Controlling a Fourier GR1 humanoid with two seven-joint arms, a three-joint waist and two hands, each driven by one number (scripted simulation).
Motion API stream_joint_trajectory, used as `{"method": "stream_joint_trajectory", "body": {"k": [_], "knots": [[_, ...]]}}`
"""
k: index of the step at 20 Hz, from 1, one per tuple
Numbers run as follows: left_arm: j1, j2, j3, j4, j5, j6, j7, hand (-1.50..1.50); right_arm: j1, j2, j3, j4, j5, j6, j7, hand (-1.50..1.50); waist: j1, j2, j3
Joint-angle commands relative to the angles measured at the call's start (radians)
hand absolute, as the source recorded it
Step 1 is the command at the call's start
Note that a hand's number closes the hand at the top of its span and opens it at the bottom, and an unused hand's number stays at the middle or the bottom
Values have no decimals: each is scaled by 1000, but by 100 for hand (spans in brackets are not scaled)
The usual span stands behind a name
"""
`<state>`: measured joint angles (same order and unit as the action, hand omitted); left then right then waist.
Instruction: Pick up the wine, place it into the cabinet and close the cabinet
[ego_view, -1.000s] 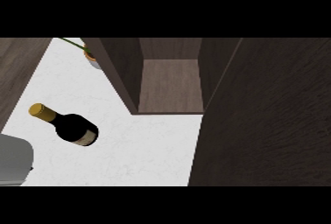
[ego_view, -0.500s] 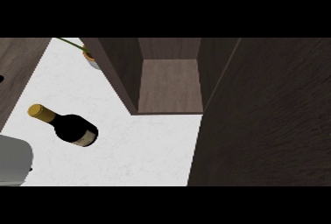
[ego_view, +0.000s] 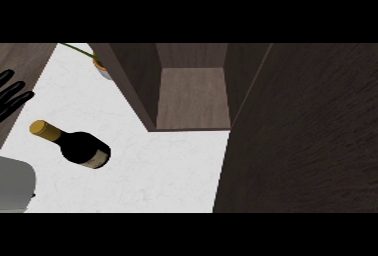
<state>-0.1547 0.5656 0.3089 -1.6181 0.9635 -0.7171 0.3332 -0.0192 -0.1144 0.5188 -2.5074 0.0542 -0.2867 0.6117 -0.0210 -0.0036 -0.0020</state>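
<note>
On the white bench (ego_view: 170, 170), the wine (ego_view: 77, 147) is seen left of the open cabinet (ego_view: 192, 100) and apart from it (its gold-capped neck is turned toward the upper left). At the view's left edge, the left robot hand (ego_view: 11, 97) is shown with fingers straight and spread, clear of the bottle.

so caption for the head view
Wine bottle on the counter beside the open cabinet, left robot hand open at the left edge.
</note>
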Motion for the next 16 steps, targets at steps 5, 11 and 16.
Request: {"method": "stream_joint_trajectory", "body": {"k": [5,11,16], "knots": [[0,-60,38,152,-173,-136,-130,-150,-61,-37,1,-166,123,-58,132,-150,7,1,-1],[-40,-73,69,320,-319,-198,-227,-150,-30,-71,77,-174,156,-86,100,-150,-5,1,-1],[-16,-171,58,304,-548,-175,-378,-150,-11,-108,81,-157,156,-96,69,-150,0,0,0]]}}
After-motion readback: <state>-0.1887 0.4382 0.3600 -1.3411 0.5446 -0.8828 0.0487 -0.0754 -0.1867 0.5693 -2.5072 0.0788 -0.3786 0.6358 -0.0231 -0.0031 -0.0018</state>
